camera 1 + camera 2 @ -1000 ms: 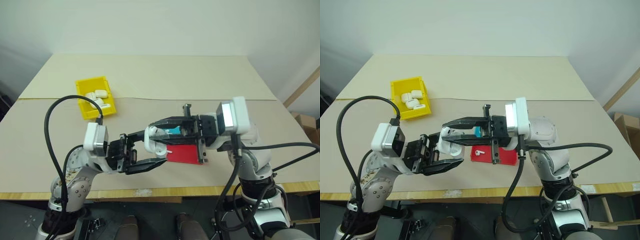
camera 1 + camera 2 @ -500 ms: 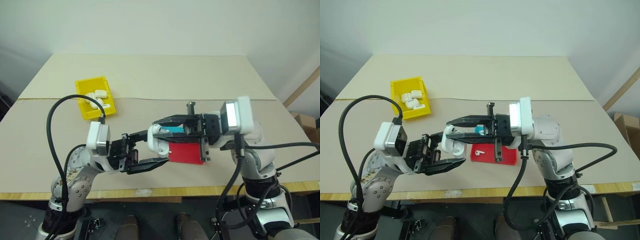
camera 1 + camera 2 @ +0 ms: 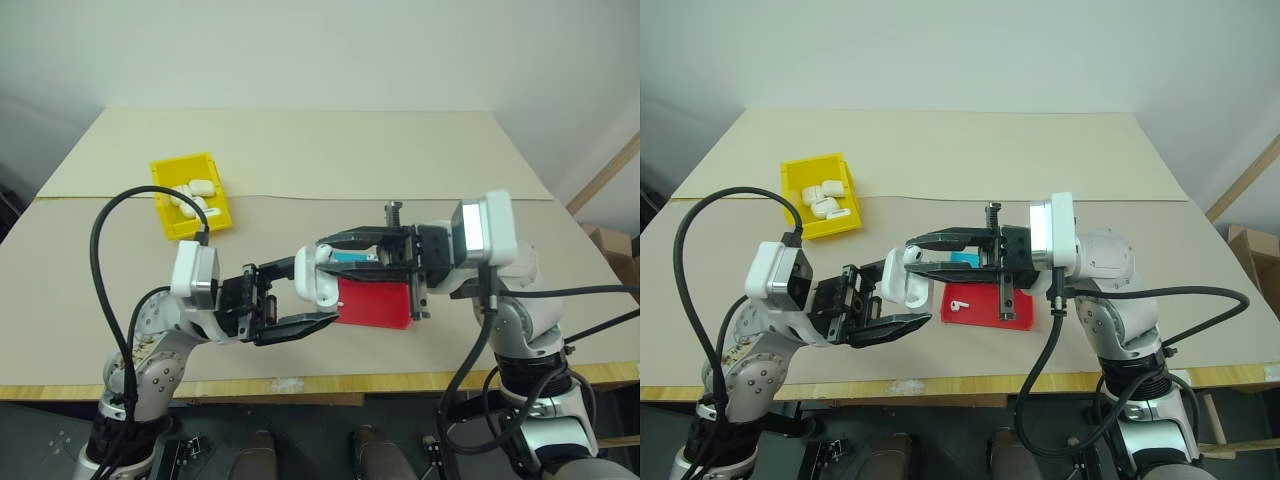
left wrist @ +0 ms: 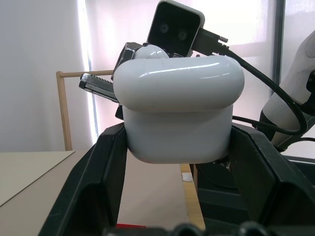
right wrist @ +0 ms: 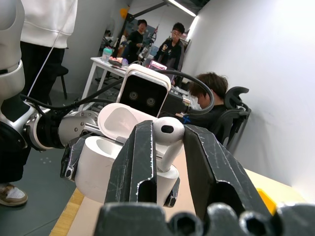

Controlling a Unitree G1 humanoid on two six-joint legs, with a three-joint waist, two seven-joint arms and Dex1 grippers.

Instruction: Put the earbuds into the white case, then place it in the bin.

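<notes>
Fingers first: our left gripper [image 3: 902, 307] clamps the white case [image 4: 178, 113], lid open, above the desk [image 3: 300, 160]; our right gripper [image 5: 167, 147] pinches an earbud [image 5: 166, 135] over it. Misaligned, it could drop by the earbud [image 3: 957, 303] on the red tray [image 3: 985, 310]. Yellow bin [image 3: 165, 215] waits.

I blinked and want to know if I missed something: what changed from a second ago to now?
Almost nothing. The right gripper edged slightly to the robot's right, still pinching an earbud at the open case. The left gripper kept holding that case. The other earbud on the red tray and the yellow bin stayed put.
</notes>
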